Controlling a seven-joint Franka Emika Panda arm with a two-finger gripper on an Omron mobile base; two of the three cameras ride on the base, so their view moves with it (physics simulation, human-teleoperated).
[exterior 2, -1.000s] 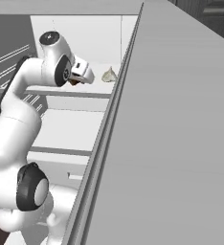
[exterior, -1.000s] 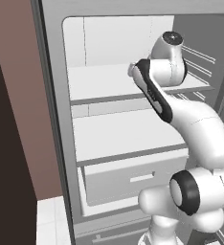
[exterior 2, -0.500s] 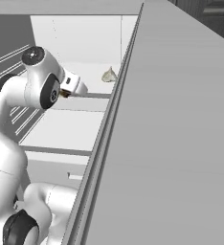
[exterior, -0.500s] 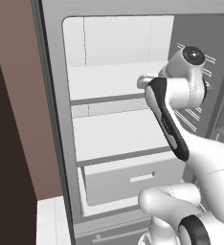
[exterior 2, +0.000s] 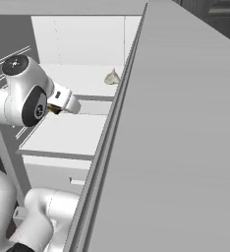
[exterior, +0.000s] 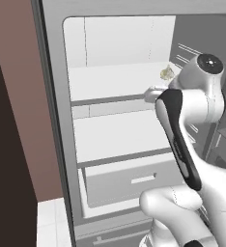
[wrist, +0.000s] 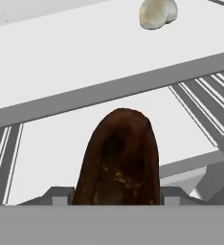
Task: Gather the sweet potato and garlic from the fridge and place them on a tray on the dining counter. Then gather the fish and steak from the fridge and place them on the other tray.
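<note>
You have the sweet potato (wrist: pixel 117 160) pinched in the hand (wrist: pixel 117 194) just outside the fridge (exterior: pixel 52 144); the garlic (exterior 2: pixel 112 77) waits on its upper shelf; both trays remain unfilled, you may judge.

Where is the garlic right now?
The garlic sits on the upper fridge shelf, near its back right corner in the left base view, beyond the gripper and the sweet potato it holds.

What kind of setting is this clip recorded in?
Most likely a kitchen, rendered, seen at an open fridge: white shelves and a drawer inside, a garlic bulb on the upper shelf, and a sweet potato at the gripper.
</note>
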